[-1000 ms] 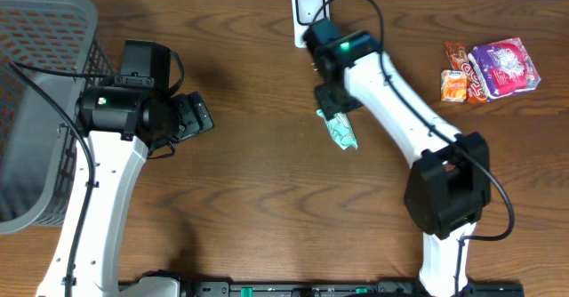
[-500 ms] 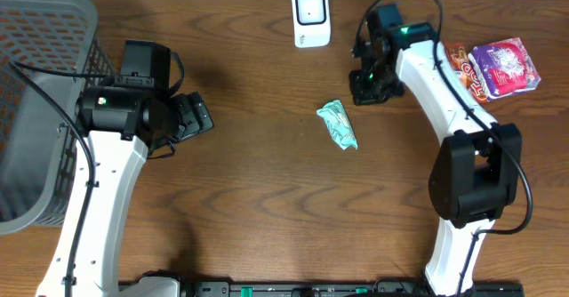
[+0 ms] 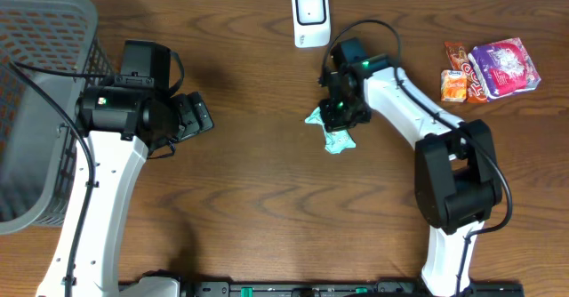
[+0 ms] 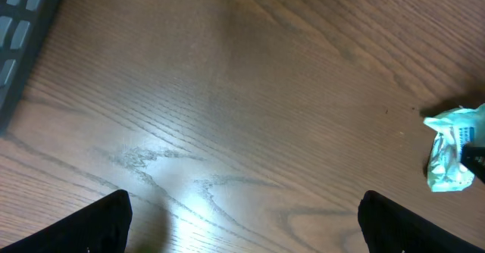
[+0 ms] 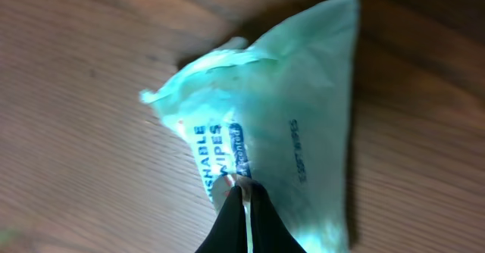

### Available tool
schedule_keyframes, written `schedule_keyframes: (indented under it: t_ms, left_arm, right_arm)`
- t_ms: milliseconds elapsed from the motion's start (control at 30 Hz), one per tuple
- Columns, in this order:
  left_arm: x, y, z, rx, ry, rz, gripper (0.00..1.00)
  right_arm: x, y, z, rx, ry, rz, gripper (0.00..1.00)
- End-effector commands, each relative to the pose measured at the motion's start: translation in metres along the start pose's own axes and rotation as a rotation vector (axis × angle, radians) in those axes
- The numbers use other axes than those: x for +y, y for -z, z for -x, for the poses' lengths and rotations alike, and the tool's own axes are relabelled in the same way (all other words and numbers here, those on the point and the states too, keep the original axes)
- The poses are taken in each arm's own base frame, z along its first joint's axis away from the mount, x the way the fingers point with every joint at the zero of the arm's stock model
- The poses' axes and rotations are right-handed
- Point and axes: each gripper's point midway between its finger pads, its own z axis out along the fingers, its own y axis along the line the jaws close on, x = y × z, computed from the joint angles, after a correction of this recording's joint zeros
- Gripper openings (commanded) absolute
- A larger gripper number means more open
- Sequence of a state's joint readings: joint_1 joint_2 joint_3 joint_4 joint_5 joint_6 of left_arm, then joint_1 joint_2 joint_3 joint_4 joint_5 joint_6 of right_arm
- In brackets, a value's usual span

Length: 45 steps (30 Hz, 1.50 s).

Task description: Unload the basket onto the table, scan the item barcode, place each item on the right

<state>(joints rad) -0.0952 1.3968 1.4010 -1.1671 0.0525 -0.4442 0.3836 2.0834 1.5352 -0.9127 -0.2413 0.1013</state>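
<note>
While the pale green wipes packet (image 3: 336, 140) sits crumpled near the middle of the wooden table (image 3: 267, 199), the right gripper (image 3: 342, 110) bears down on it from above. Its fingers are clenched tight on the packet's printed edge. A white scanner (image 3: 310, 14) stands beyond them at the table's far edge. Colourful snacks (image 3: 491, 69) lie well apart to the right. On the left, the left gripper (image 3: 191, 117) hangs over bare wood with its fingers spread wide and holds nothing. A grey basket (image 3: 36, 110) fills the far left corner.
</note>
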Motion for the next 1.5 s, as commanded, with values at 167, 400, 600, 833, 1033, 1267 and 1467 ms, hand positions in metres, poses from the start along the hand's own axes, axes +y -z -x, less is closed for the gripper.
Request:
schedule_keyframes:
  t_ms: [167,400,600,833,1033,1267,1467]
  left_arm:
    - [0.004,0.001,0.001,-0.008,-0.002,0.011,0.95]
    - [0.004,0.001,0.001,-0.008,-0.001,0.012,0.95]
    - [0.004,0.001,0.001,-0.008,-0.001,0.011,0.95]
    - [0.004,0.001,0.001,-0.008,-0.001,0.011,0.95]
    - [0.004,0.001,0.001,-0.008,-0.001,0.011,0.95]
    - [0.003,0.001,0.001,-0.008,-0.001,0.011,0.95]
    - [0.003,0.001,0.001,-0.008,-0.001,0.011,0.95]
  right_arm:
    - [0.019,-0.014,-0.013,0.017,-0.022,-0.031,0.01]
    - [0.009,0.009,0.004,-0.022,-0.025,-0.103,0.01]
    - [0.006,0.045,0.023,-0.057,-0.029,-0.127,0.31]
    - [0.002,0.048,0.019,-0.037,0.001,-0.154,0.79]
    - [-0.014,0.043,0.01,-0.011,-0.005,-0.234,0.86]
    - [-0.018,0.023,-0.007,0.036,-0.009,-0.228,0.72]
    - [-0.007,-0.007,-0.02,0.048,0.011,-0.173,0.72]
